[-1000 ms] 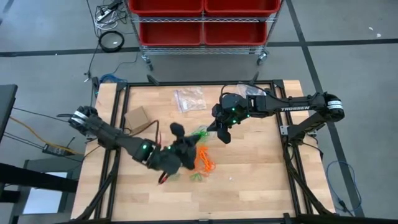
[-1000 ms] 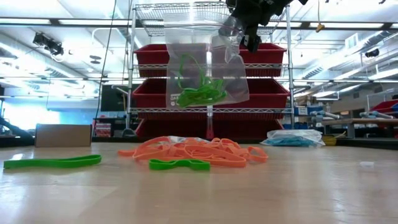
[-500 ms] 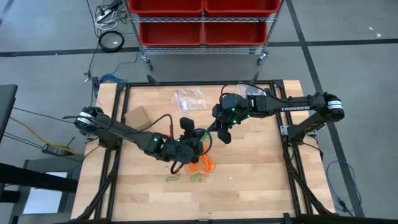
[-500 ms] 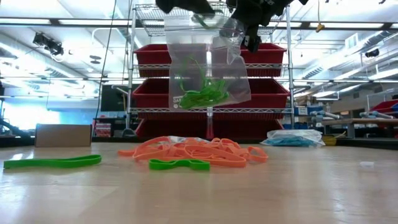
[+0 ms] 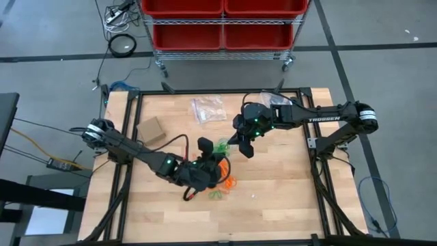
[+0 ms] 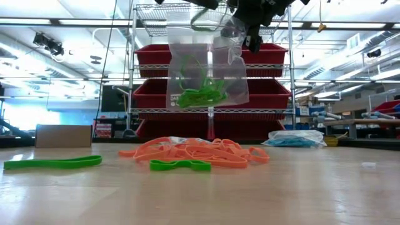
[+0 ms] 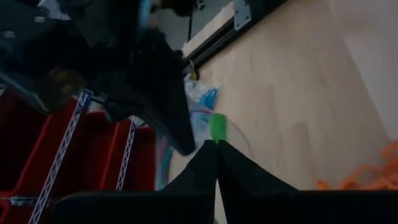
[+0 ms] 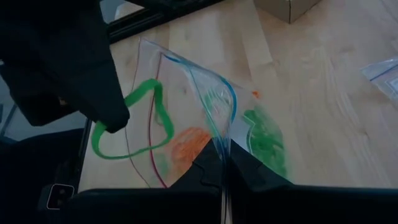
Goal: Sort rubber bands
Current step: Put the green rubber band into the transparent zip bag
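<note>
The right gripper (image 5: 240, 139) is clamped fully shut on the top edge of a clear plastic bag (image 6: 206, 69), which hangs above the table (image 5: 287, 198) near its centre. Green rubber bands (image 6: 200, 95) lie in the bottom of the bag.

The left gripper (image 5: 203, 147) is at the mouth of the bag, just left of the right gripper. A green rubber band loop (image 8: 134, 121) hangs at its fingertips over the opening. Its fingers appear almost closed; whether they grip the loop cannot be told.

An orange pile of rubber bands (image 6: 200, 152) lies on the table below the bag. Two loose green rubber bands (image 6: 53, 163) lie near it. A second bag holding blue bands (image 6: 295, 139) sits at the far side. A cardboard box (image 5: 151, 128) sits far left.
</note>
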Tool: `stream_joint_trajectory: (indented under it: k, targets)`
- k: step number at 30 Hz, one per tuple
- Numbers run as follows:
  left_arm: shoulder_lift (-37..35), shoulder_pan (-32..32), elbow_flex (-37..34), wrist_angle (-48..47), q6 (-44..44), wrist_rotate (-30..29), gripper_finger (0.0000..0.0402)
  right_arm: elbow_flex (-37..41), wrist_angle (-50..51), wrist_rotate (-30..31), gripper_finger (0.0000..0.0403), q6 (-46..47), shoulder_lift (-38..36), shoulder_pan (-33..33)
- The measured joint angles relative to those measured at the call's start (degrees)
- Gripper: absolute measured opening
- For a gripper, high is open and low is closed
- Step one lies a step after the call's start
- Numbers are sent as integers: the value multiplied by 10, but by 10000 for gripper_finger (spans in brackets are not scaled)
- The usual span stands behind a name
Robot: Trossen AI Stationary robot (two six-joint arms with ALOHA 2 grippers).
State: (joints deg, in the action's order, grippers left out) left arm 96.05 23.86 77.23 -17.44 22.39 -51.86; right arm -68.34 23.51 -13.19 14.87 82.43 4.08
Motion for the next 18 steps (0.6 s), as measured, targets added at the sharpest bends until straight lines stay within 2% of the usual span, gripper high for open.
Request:
stream_joint_trajectory:
  k: [7, 11, 14, 18]
  targets:
    - [0, -2, 0, -41, -60, -12, 95, 0, -1, 0, 0, 0, 0, 0]
    - [0, -1, 0, -48, -78, -67, 138, 0, -2, 0, 0, 0, 0, 0]
    - [-4, 8, 0, -48, -82, -81, 159, 0, -1, 0, 0, 0, 0, 0]
    - [-14, 32, 0, -63, -133, -78, 175, 0, 2, 0, 0, 0, 0, 0]
